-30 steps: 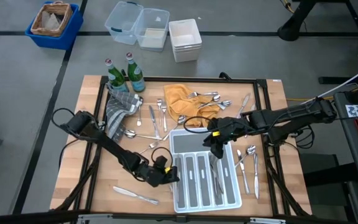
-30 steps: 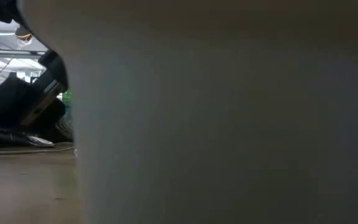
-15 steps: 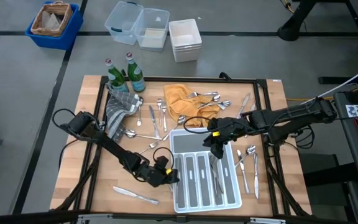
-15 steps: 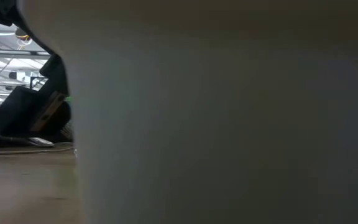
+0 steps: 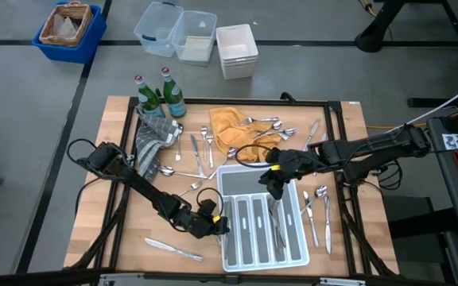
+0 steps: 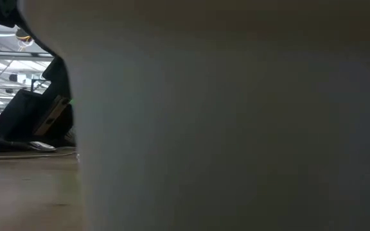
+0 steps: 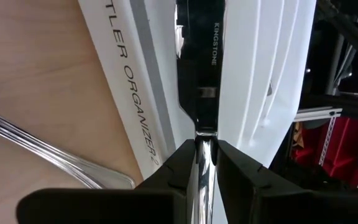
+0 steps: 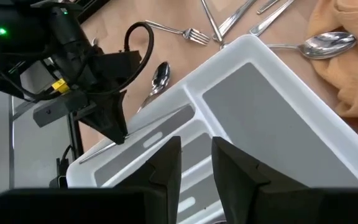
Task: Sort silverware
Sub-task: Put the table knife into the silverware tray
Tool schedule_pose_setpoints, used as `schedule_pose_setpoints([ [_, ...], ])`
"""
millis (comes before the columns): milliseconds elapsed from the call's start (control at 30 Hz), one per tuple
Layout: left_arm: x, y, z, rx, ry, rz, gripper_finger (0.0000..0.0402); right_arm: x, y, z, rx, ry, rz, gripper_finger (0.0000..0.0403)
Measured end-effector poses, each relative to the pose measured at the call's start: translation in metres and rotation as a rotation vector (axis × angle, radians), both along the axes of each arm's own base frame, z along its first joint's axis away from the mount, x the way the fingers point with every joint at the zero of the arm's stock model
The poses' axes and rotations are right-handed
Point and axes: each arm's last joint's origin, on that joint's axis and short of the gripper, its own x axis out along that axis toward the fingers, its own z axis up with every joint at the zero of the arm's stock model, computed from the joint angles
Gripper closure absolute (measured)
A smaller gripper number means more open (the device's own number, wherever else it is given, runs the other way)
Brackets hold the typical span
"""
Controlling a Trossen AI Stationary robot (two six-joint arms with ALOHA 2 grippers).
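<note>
my left gripper (image 7: 205, 163) pinches a table knife (image 7: 199, 68) by the handle, blade laid out over the white tray's (image 7: 260, 74) left edge so it can drop lengthwise into a slot. my right gripper (image 8: 194, 163) hovers over the tray's far end, fingers slightly spread, holding nothing. some silverware is already in the tray; the rest is loose on the table (image 5: 110, 191), some of it on the orange cloth (image 5: 227, 127).

two dark jointed arms with looping black cables, yellow tags near each pincer.
</note>
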Motion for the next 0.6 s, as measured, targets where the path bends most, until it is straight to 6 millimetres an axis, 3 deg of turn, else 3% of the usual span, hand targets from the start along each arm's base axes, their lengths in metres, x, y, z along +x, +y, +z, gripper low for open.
schedule_pose_setpoints([
  [300, 0.001, 0.0017, 0.0, 0.013, -0.001, -0.006, 0.0351, 0.0, 0.0, 0.0, 0.0, 0.0, 0.0, 0.0311],
  [600, 0.0015, 0.0015, 0.001, -0.031, -0.004, 0.023, 0.0276, 0.0, 0.0, 0.0, -0.003, 0.0, 0.003, 0.0311],
])
